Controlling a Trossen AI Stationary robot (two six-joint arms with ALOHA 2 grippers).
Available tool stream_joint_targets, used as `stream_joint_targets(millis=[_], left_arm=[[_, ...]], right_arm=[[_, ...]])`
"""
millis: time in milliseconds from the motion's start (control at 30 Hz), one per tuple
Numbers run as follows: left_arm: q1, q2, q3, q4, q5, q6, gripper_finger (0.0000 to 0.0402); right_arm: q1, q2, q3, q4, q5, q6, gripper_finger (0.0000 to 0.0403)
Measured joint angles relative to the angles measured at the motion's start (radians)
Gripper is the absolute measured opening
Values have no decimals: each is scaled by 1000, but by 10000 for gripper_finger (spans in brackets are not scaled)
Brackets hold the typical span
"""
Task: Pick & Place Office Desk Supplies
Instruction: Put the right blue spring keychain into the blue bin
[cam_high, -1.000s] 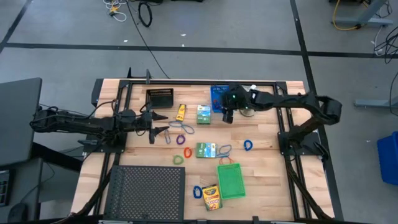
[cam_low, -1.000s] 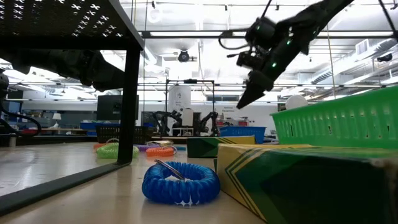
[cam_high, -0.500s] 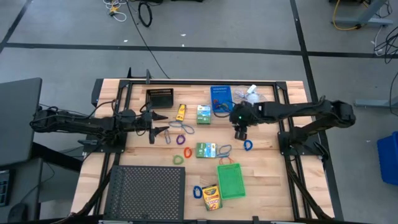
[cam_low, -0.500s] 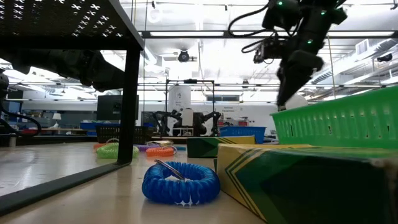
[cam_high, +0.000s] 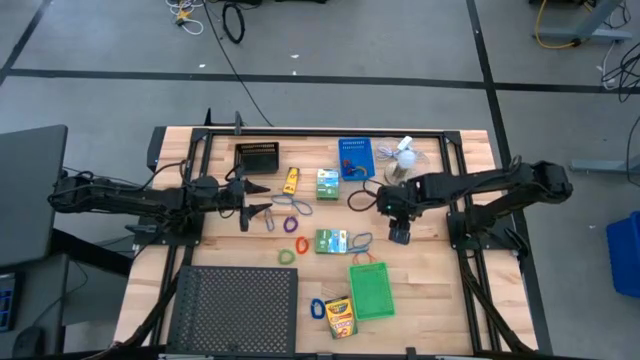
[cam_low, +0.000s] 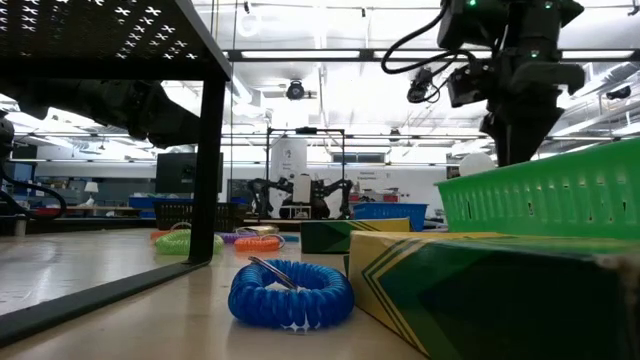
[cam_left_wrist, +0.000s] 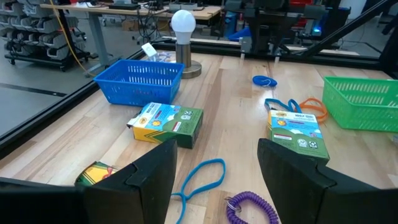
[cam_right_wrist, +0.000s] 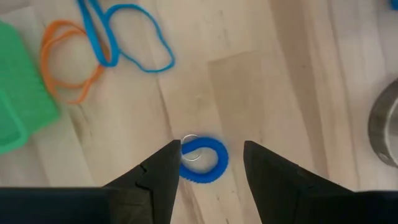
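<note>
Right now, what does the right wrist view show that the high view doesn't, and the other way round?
Only the right wrist view: the blue coil loop lying on the wood directly between the right gripper's open fingers. In the high view the right gripper covers that spot.

Only the high view: the left gripper open beside purple loops, the black mesh tray, crayon box and blue bin.

Both: the blue band, the orange band and the green bin.
</note>
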Motion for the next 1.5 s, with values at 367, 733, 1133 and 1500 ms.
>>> stream_joint_targets(millis=[367,733,1133,1500], left_arm=[[0,0,0,-6,11,2,231],[0,0,0,-6,8,2,231],[0,0,0,-5,8,1,231],[0,0,0,-6,8,1,231]], right_arm=[[13,0,-121,53,-37,20,183],[3,0,-240,152,0,40,183],[3,0,-292,228,40,41,183],[5,88,-293,262,39,46,183]])
